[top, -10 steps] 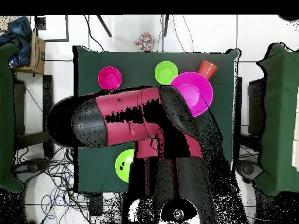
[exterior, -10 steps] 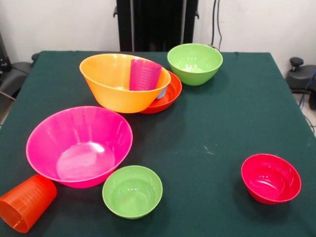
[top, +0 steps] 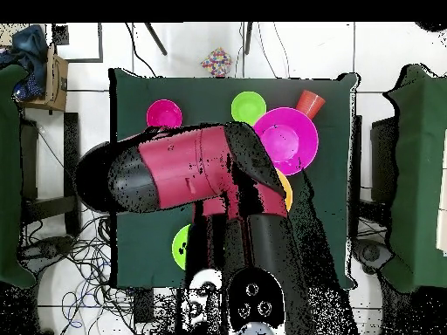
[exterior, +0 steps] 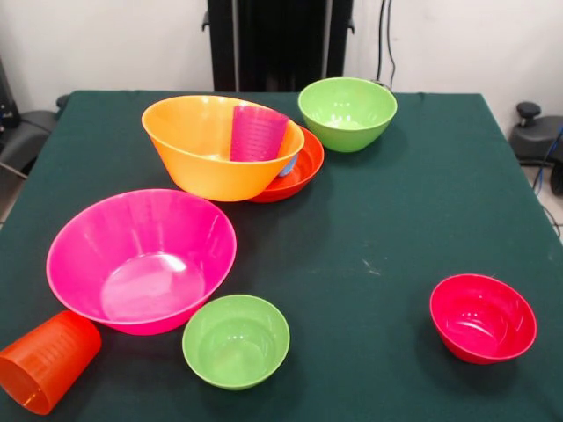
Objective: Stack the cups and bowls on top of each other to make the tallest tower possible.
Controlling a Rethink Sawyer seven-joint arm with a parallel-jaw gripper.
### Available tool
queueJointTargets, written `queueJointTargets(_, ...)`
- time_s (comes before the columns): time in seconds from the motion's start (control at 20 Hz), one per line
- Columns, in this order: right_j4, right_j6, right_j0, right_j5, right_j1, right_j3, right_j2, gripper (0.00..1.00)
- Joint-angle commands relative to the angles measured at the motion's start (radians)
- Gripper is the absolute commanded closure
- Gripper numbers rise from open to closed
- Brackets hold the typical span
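The tower stands at the back of the table in the front view. Its large orange bowl (exterior: 211, 145) leans on the shallow red-orange bowl (exterior: 303, 167). A translucent purple cup (exterior: 257, 134) stands inside it, and a bit of the blue cup (exterior: 288, 165) shows at its rim. The large pink bowl (exterior: 141, 259), small lime green bowl (exterior: 236, 340) and small crimson bowl (exterior: 482, 317) sit apart near the front. The medium lime green bowl (exterior: 347, 112) is at the back. An orange cup (exterior: 46, 360) lies on its side. The red cup is hidden. The gripper shows in neither view.
In the overhead view the red and black arm (top: 188, 174) lies folded across the middle of the table and hides the tower. The pink bowl (top: 288, 140), small green bowl (top: 249, 107) and crimson bowl (top: 164, 114) show beyond it. Other tables stand at both sides.
In the overhead view the arm has shifted a little away from the robot's base. No bowl or cup has moved.
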Motion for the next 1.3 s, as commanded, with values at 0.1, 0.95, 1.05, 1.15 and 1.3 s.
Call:
queueJointTargets(0.1, -0.147, -0.010, 0.088, -0.134, 0.108, 0.104, -0.006, 0.00)
queueJointTargets(0.95, -0.254, 0.040, 0.171, -0.259, 0.179, 0.105, -0.100, 0.00)
queueJointTargets(1.05, -0.271, 0.044, 0.179, -0.285, 0.192, 0.106, -0.117, 0.00)
queueJointTargets(1.15, -0.281, 0.037, 0.183, -0.307, 0.199, 0.113, -0.131, 0.00)
queueJointTargets(1.3, -0.288, 0.021, 0.181, -0.336, 0.201, 0.130, -0.141, 0.00)
